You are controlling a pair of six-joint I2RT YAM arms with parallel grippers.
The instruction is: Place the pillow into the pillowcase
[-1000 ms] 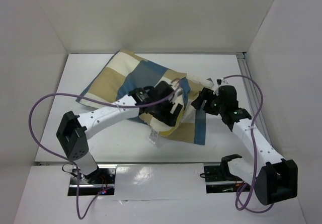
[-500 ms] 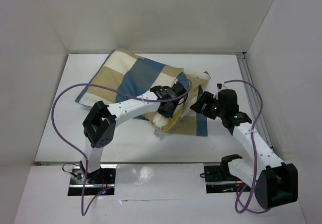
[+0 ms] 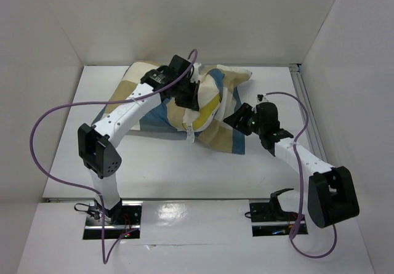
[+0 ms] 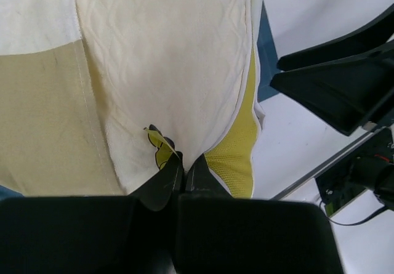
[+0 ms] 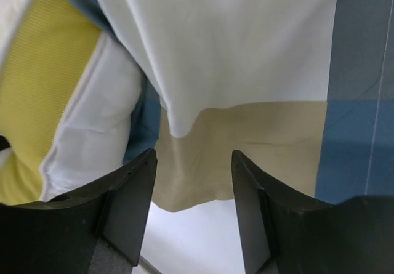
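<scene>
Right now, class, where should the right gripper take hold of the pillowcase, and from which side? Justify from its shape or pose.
Probably the loose tan hem of the pillowcase, approached from the side facing the right gripper. There the thin fabric hangs free beside the pillow, in line with its open jaws, so a pinch should catch cloth alone.

White arms (image 3: 132, 109), black joints (image 3: 98, 157), purple cables (image 3: 306, 123)

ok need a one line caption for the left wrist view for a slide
Left pincer pinched shut on the edge of the quilted cream pillow, checked pillowcase alongside it.
</scene>
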